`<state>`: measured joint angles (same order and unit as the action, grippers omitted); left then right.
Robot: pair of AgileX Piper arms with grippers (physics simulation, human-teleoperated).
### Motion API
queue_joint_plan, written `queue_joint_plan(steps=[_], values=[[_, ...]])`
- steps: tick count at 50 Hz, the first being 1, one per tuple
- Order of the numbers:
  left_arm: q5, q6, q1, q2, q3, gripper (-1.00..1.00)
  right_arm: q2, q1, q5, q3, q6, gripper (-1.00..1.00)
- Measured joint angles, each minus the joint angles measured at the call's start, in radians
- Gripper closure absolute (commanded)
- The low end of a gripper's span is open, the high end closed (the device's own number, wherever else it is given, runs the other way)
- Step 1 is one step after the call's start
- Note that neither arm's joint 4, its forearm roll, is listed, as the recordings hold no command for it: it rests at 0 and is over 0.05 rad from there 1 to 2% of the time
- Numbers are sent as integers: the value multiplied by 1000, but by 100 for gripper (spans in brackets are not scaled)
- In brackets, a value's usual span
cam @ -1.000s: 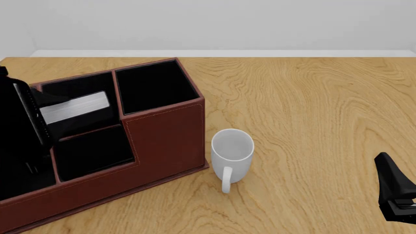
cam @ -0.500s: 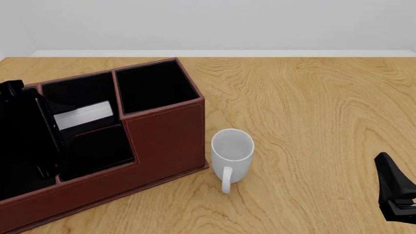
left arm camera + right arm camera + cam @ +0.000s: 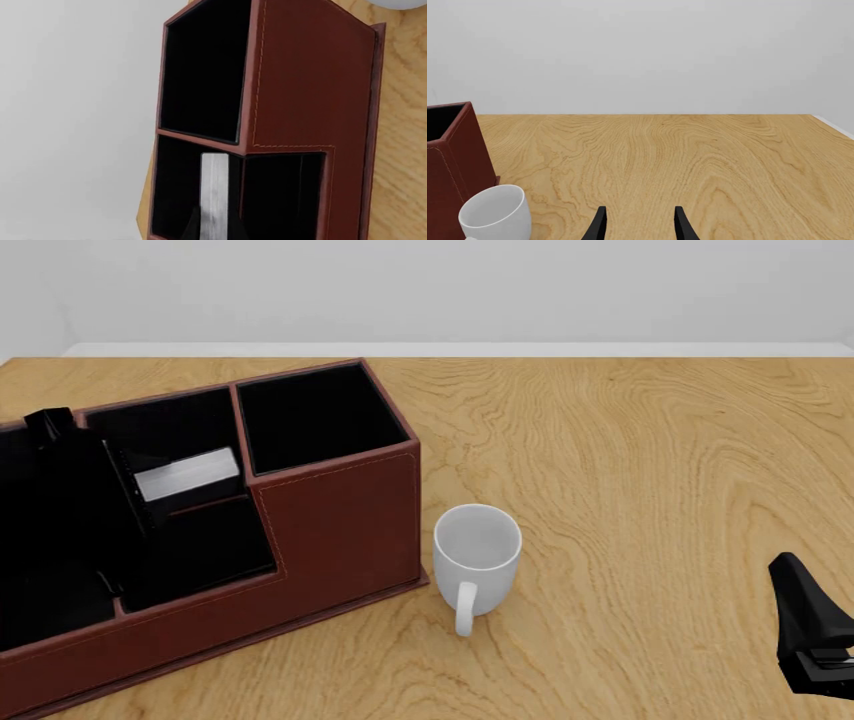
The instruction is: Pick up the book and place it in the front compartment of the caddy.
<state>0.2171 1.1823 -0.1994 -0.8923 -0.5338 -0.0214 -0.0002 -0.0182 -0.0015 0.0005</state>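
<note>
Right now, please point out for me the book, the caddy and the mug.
book (image 3: 188,475), front view, on its white page edge.
caddy (image 3: 340,525), front view, on its reddish-brown outer wall.
mug (image 3: 477,540), front view, on its inner white wall.

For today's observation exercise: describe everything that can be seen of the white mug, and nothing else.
The white mug looks like plain glossy ceramic, with no print. It stands upright on the wooden table, mouth open and apparently empty, its loop handle pointing toward the camera in the front view. It sits just beside the tall end of the reddish-brown caddy; whether they touch cannot be told. No gripper touches it.
</note>
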Motion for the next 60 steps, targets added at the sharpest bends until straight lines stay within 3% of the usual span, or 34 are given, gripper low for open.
queue_joint_plan(steps=[27, 28, 43, 60], values=[[-165, 53, 73, -98, -13, 100, 0, 0, 0, 0, 0, -100], [-173, 54, 76, -101, -14, -100, 0, 0, 0, 0, 0, -100], [-135, 43, 90, -130, -57, -100, 0, 0, 0, 0, 0, -100], [10, 27, 68, -4, -112, -100, 0, 0, 0, 0, 0, -100]])
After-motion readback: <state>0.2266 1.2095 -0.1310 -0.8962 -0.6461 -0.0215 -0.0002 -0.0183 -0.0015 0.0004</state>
